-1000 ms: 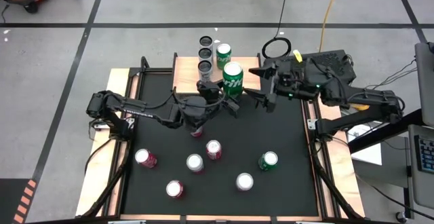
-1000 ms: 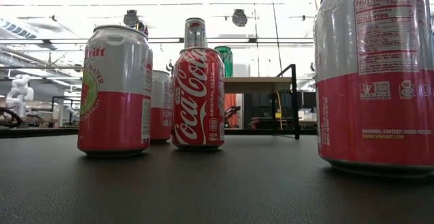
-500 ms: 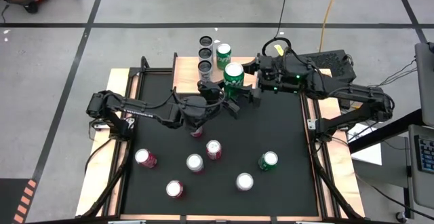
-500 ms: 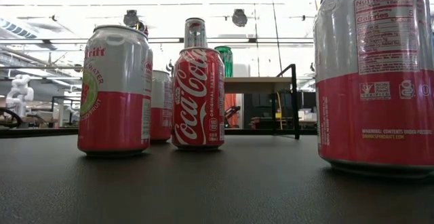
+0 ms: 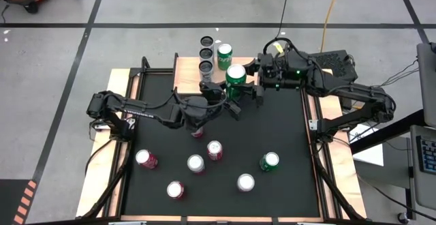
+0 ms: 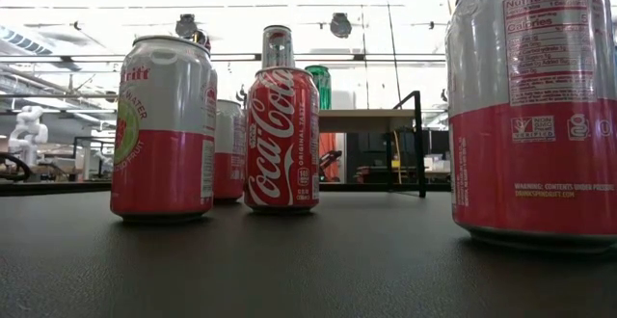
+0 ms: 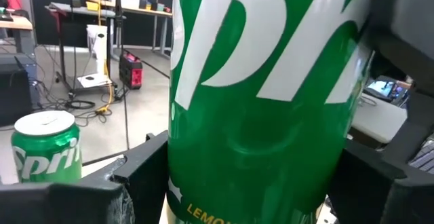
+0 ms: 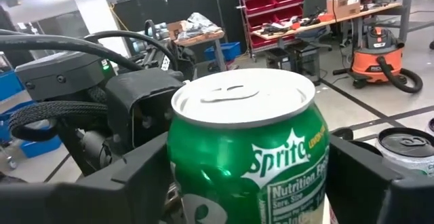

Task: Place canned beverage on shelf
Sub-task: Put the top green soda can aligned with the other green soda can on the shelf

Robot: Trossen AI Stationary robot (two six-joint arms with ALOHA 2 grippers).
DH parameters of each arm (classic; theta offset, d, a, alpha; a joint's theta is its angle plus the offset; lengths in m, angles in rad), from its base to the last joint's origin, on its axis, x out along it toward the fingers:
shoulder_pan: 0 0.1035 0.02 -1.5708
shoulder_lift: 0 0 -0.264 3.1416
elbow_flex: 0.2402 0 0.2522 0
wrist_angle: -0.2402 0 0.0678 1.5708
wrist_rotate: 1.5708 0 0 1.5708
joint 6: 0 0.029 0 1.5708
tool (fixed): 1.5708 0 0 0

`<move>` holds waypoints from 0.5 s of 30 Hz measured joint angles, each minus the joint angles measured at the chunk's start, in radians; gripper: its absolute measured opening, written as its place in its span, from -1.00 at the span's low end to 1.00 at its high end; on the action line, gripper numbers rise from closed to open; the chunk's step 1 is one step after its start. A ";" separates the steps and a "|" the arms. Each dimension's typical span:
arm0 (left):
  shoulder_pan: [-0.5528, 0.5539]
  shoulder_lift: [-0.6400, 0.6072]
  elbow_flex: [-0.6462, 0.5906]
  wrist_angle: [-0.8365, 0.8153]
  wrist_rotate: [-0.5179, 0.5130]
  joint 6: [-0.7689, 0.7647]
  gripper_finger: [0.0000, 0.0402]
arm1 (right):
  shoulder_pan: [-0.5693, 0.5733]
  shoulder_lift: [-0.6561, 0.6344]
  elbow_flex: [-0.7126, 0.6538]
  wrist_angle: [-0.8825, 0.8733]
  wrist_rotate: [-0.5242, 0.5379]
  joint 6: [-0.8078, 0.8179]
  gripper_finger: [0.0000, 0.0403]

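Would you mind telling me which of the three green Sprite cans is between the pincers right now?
The raised Sprite can just in front of the shelf, between the left pincer and right pincer. The other two stand free, one on the shelf and one on the black mat.

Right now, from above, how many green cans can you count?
3. The shelf can stands on the shelf; the held can is up at the shelf's near edge; the mat can stands on the mat, right side. The arms may hide more.
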 joint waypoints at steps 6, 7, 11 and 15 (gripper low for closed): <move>0.000 0.000 0.000 0.000 0.003 0.008 0.55 | -0.014 -0.002 0.000 -0.009 -0.012 0.003 0.39; 0.000 0.000 0.000 0.000 0.004 0.010 0.55 | -0.017 -0.007 0.000 -0.010 -0.015 0.004 0.39; -0.009 0.000 0.000 0.003 0.015 0.019 0.60 | -0.028 -0.021 0.000 -0.022 -0.040 0.010 0.39; -0.017 -0.002 0.000 0.021 0.103 0.015 0.78 | -0.046 -0.040 0.000 -0.024 -0.124 0.014 0.39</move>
